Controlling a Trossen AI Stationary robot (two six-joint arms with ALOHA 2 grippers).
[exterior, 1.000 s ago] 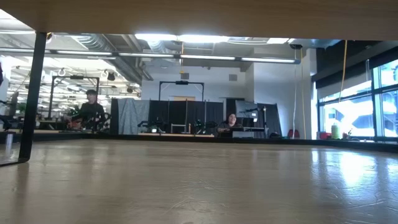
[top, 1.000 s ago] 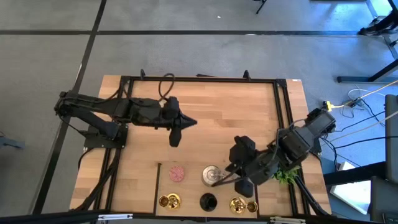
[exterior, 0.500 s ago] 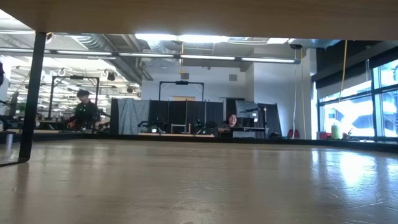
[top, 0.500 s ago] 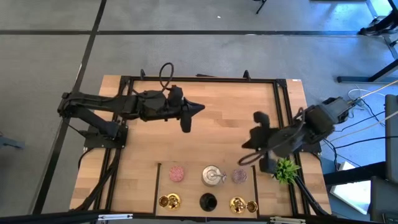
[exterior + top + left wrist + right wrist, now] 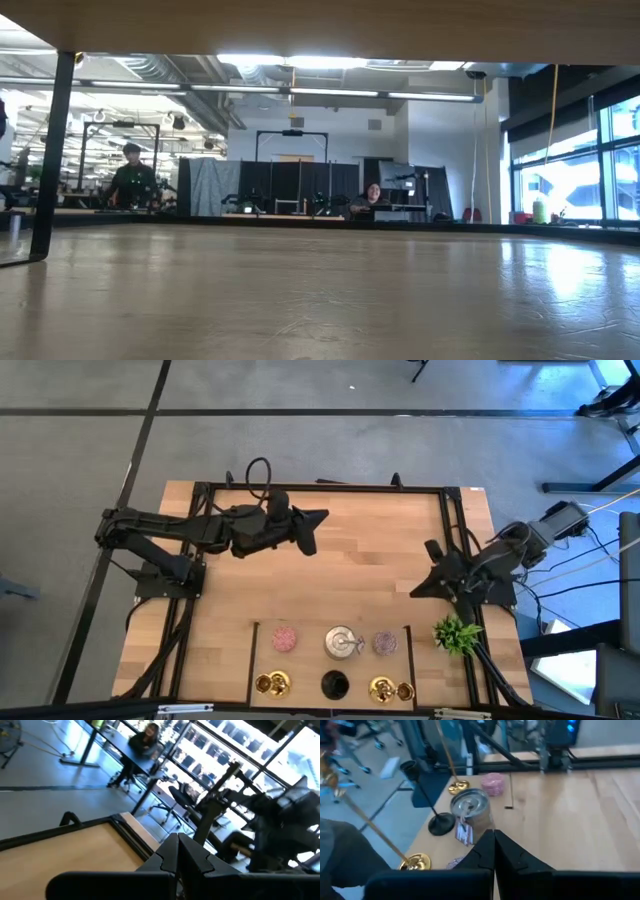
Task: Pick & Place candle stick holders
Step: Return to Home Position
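In the high view, the left tool [image 5: 320, 518] is seen at the upper left of the desk [image 5: 380, 540], its fingers together on nothing. The right tool [image 5: 418, 590] is held at the right, likewise closed and empty, above the green plant [image 5: 457, 633] in the frame. The candle stick holders are ranged at the lower middle: a pink holder [image 5: 286, 638], a silver holder [image 5: 342, 643] and a mauve holder [image 5: 385, 643] in one row, and below them a gold holder [image 5: 271, 683], a black holder [image 5: 334, 684] and more gold ones [image 5: 382, 687]. The return home is judged best made by drawing each arm back and up with fingers kept closed, the right one well off the thin stems and the plant. In the low view only bare desk [image 5: 320, 300] and people in the room beyond are shown. In the left wrist view the left tool [image 5: 177, 840] is seen pinched to a point. In the right wrist view the right tool [image 5: 493, 834] is closed too; the silver holder [image 5: 470, 809] is seen as a shiny round tin, the pink holder [image 5: 493, 782] as glittery, the black holder [image 5: 440, 822] with a thin leaning stem, and a gold holder [image 5: 416, 862] with a flat round foot.
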